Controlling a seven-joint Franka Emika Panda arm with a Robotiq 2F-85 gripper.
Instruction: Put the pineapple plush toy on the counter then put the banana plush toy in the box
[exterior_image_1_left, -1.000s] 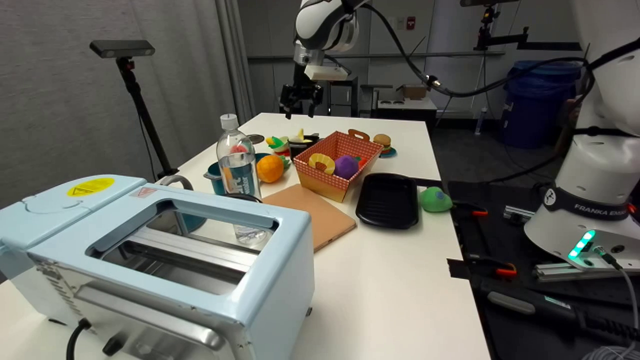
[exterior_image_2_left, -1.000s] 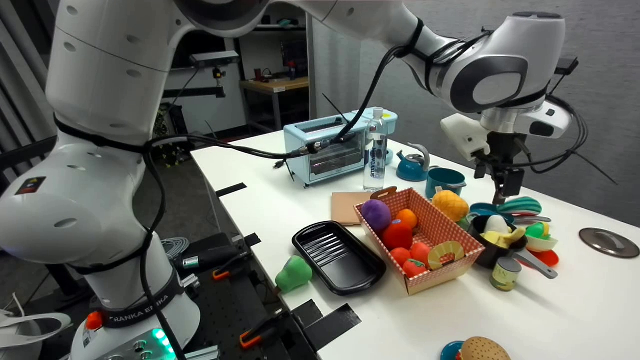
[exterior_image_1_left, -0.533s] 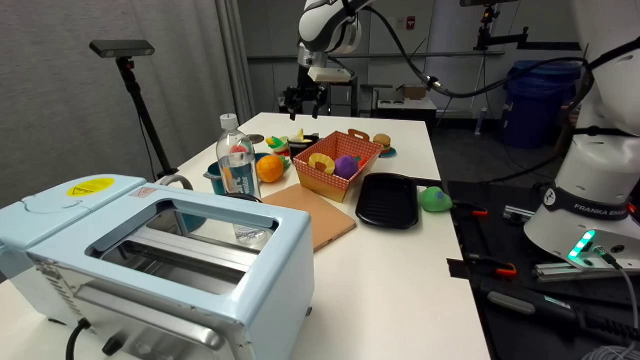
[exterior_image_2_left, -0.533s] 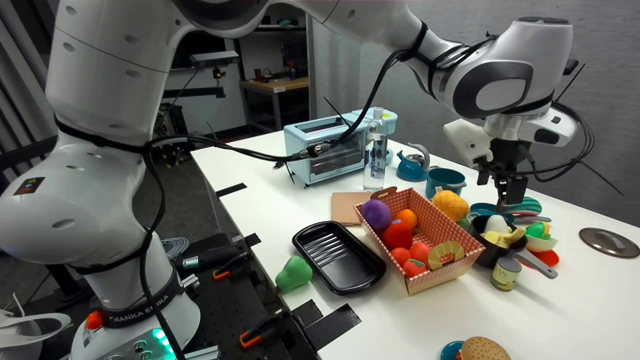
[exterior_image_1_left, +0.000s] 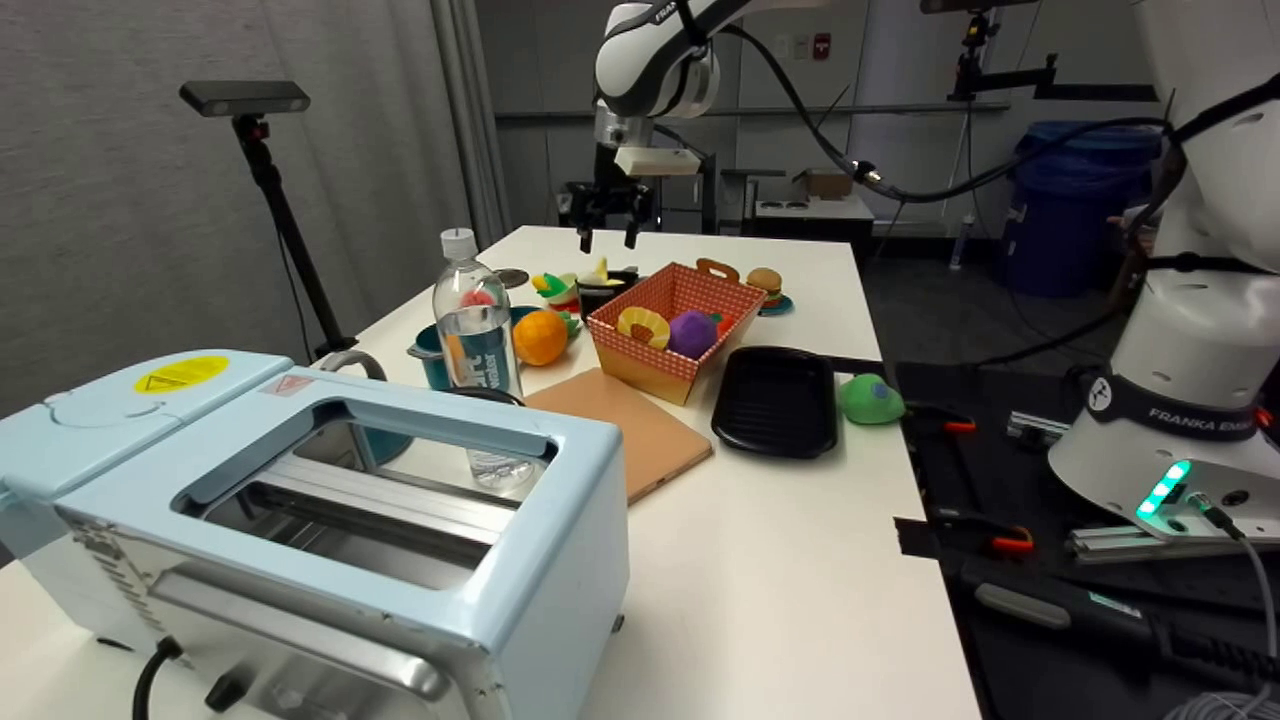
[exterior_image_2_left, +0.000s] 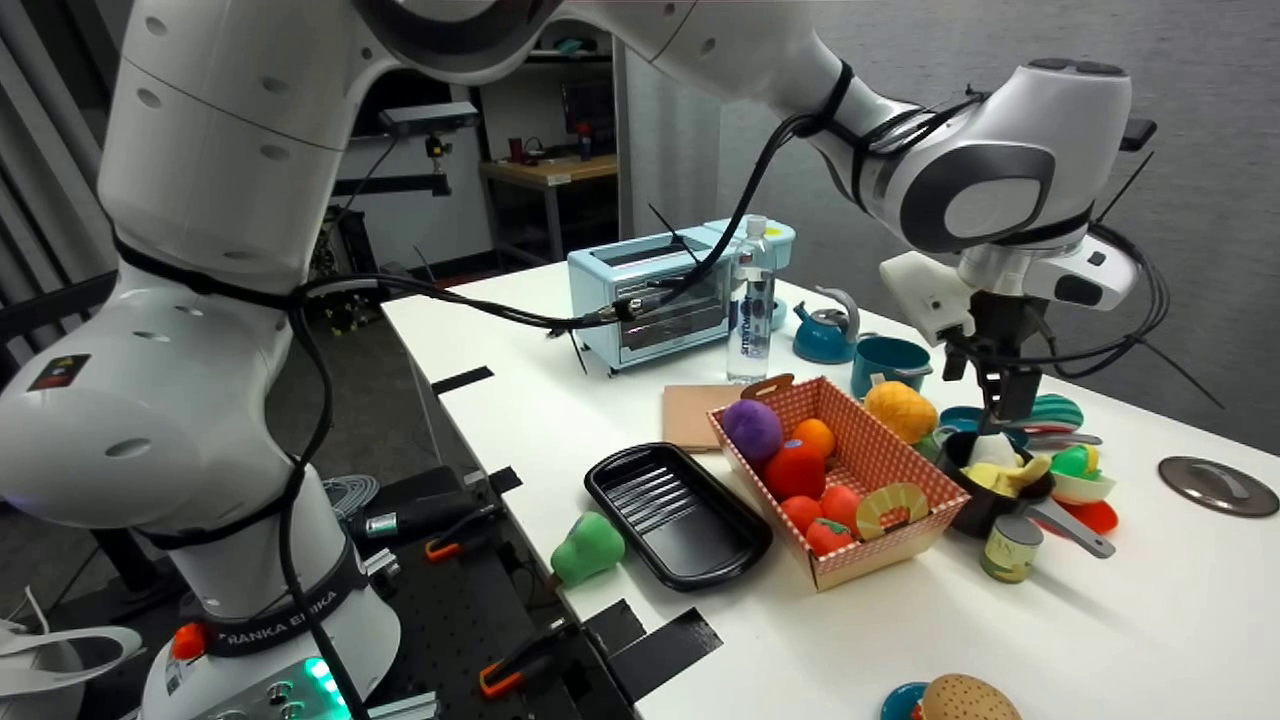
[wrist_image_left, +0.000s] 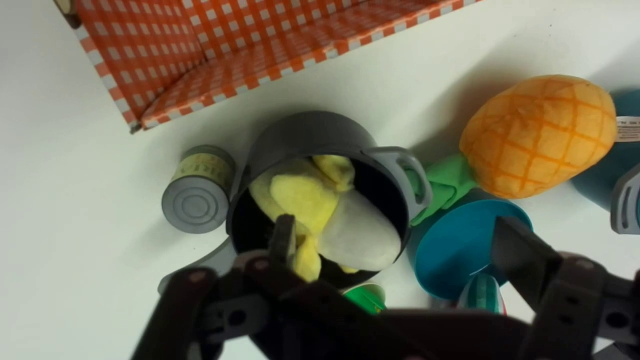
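Inside one pot (wrist_image_left: 310, 131), one banana plush (wrist_image_left: 315, 207); beside, one pineapple plush (wrist_image_left: 537, 137); overhead, one pincer (exterior_image_1_left: 608, 240), jaws apart.

Black band (exterior_image_1_left: 1195, 418) round robot base (exterior_image_1_left: 1130, 455), in both exterior views: "FRANKA EMIKA", end letters partly turned away. Arm link (exterior_image_1_left: 655, 48): "FRAN", rest hidden. Water bottle (exterior_image_1_left: 480, 340): "water", line above only partly legible. Toaster (exterior_image_1_left: 300, 565): yellow oval sticker (exterior_image_1_left: 190, 373) with warning triangle; reddish label (exterior_image_1_left: 292, 385), print too small. Can (wrist_image_left: 198, 190): label lettering unclear. White tag (wrist_image_left: 628, 129) just beside pineapple plush toy (wrist_image_left: 540, 137): fine print illegible.
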